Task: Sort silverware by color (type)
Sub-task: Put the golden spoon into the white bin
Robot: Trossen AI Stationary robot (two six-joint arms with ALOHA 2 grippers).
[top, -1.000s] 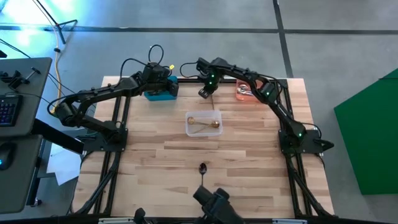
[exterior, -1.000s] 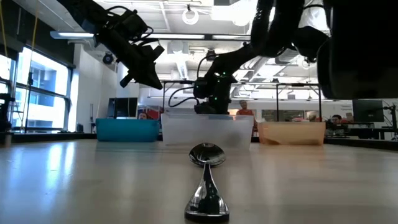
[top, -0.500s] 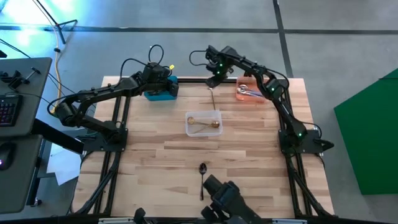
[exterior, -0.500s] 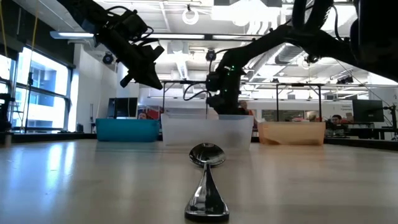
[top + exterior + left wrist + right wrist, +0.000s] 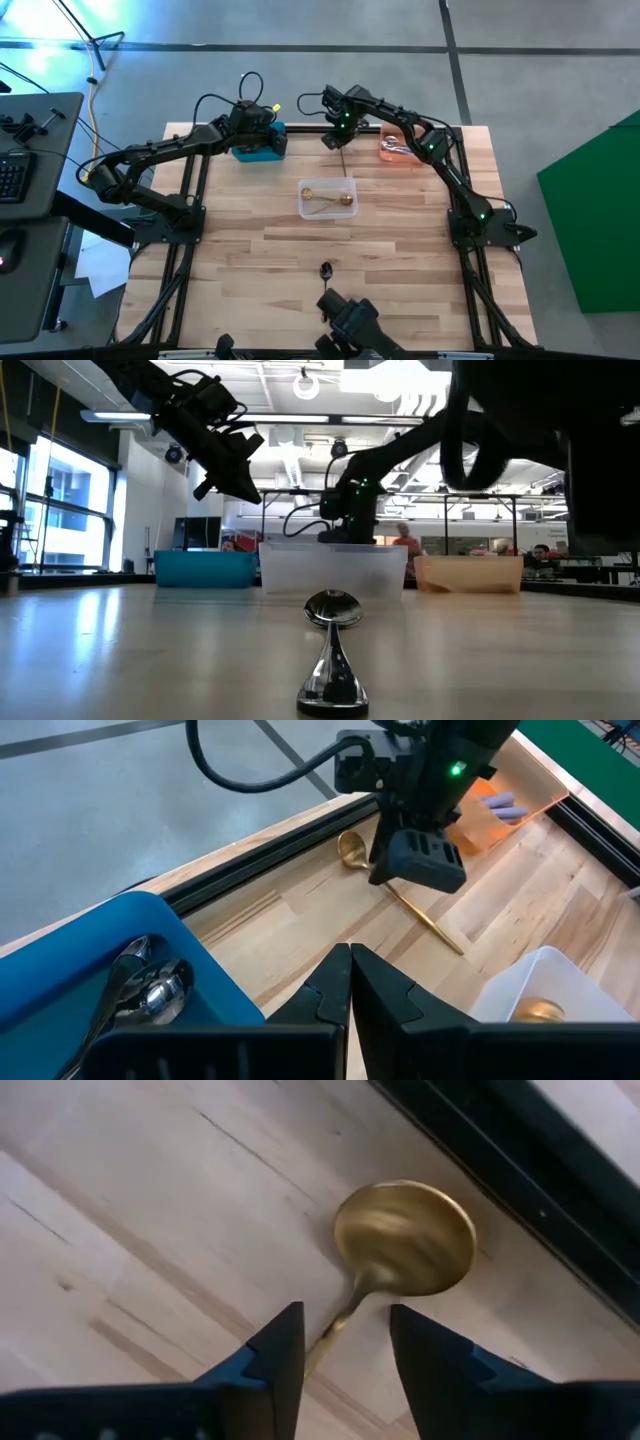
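the right gripper (image 5: pixel 345 1342) hangs released over a slim gold spoon (image 5: pixel 400 895) lying on the pale wood at the table's far edge, fingers straddling its neck; the pick-up step, needing a short descent and clench. the left gripper (image 5: pixel 350 965), clenched on nothing, waits over the blue bin (image 5: pixel 70 965).

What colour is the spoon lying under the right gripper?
Gold; the slim gold spoon between the right gripper fingers shows best in the right wrist view.

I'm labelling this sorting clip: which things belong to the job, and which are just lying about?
Job:
- gold spoon on the table under the open right gripper
- gold spoons in the clear bin
- dark spoon
- spoons in blue bin
- orange bin

Lying about:
- keyboard
- green board
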